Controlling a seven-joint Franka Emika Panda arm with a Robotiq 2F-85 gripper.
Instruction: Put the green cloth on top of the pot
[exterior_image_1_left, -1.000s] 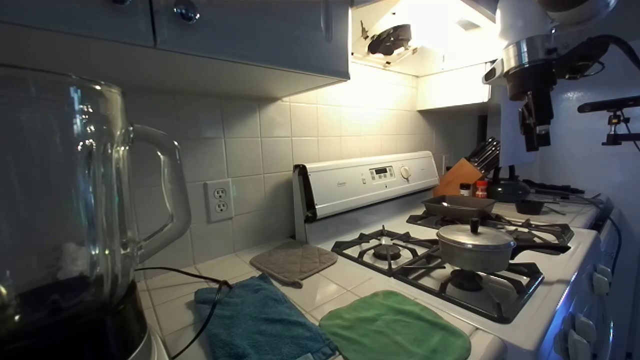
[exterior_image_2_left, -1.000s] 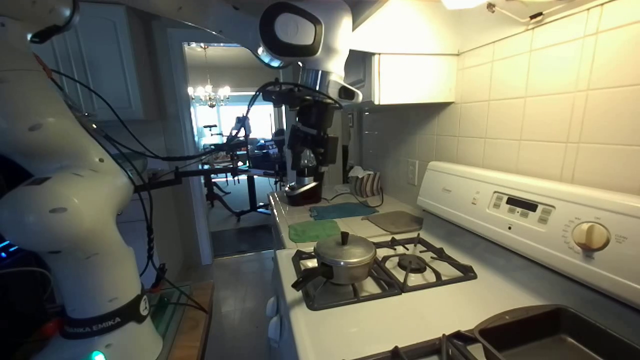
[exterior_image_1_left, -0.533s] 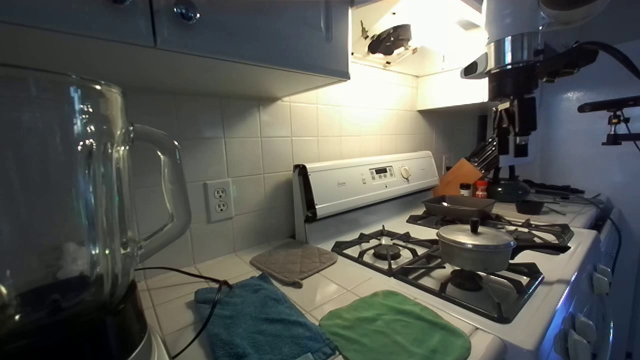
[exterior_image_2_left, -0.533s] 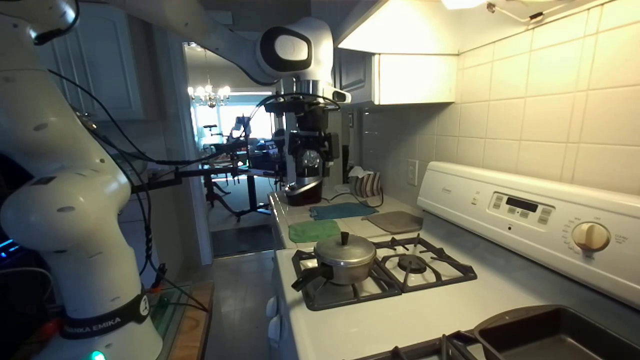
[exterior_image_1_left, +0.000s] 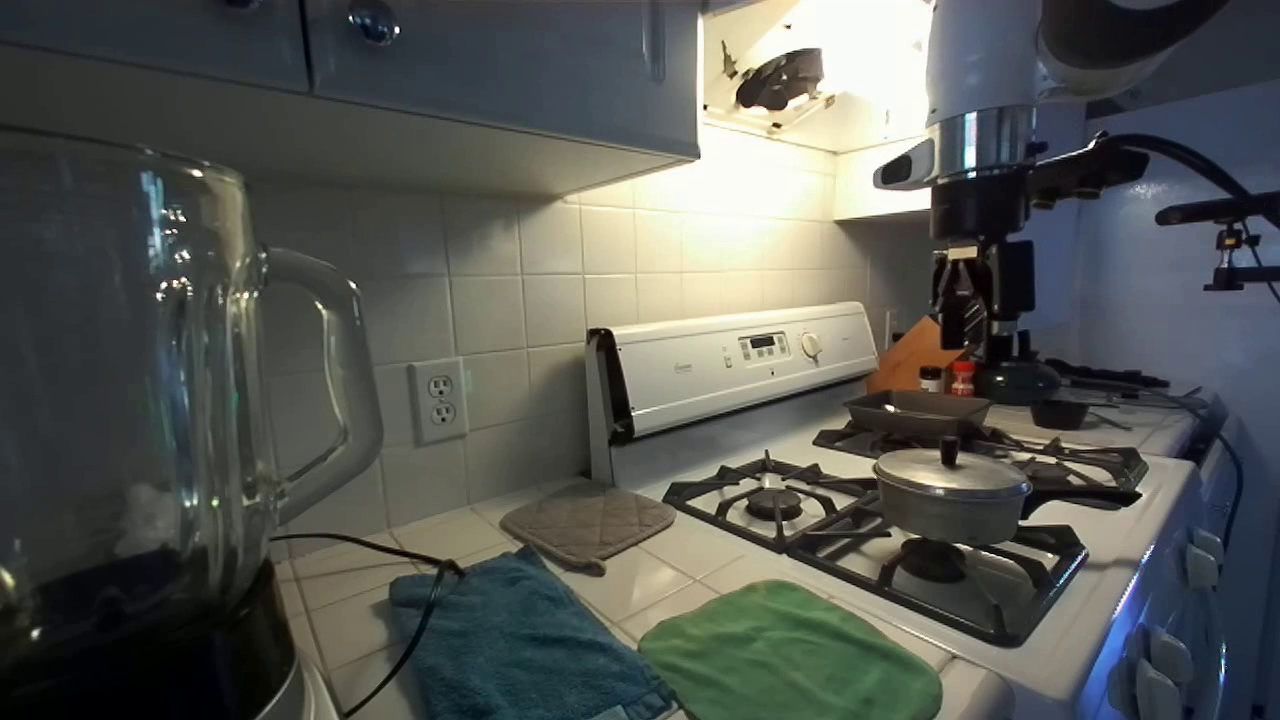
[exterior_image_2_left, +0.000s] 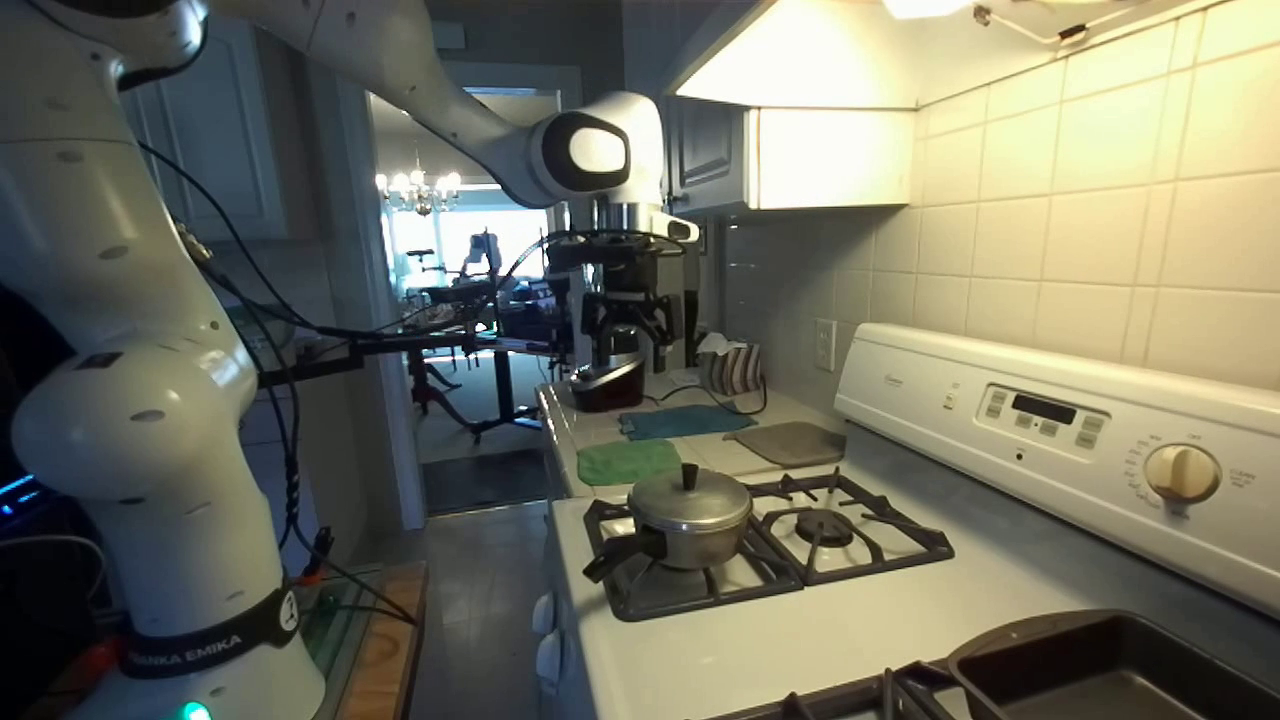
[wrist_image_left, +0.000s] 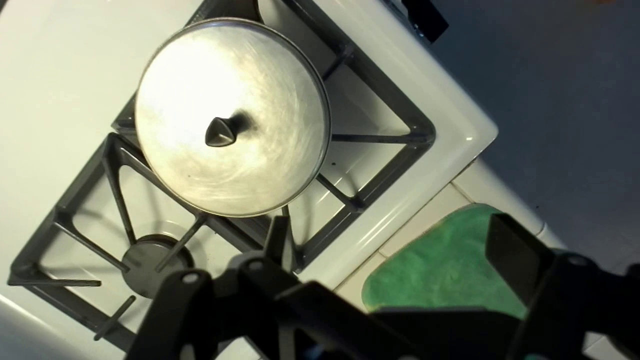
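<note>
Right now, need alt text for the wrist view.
Open, empty gripper at the bottom of the picture, partly hiding the green cloth on the tiled counter, lower right. A lidded silver pot sits on a stove grate, upper left.

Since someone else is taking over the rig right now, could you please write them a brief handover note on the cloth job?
Gripper: open, holding nothing, raised apart from the cloth and the pot.
Green cloth: spread on the tiled counter next to the stove, beside the blue cloth.
Pot: on a burner grate, lid on, black knob upright.
Done: no part of the placing; the cloth is not yet gripped.
Left: grasp the cloth, lift it over the pot, lay it on the lid, release. The knob may make it tent.
</note>
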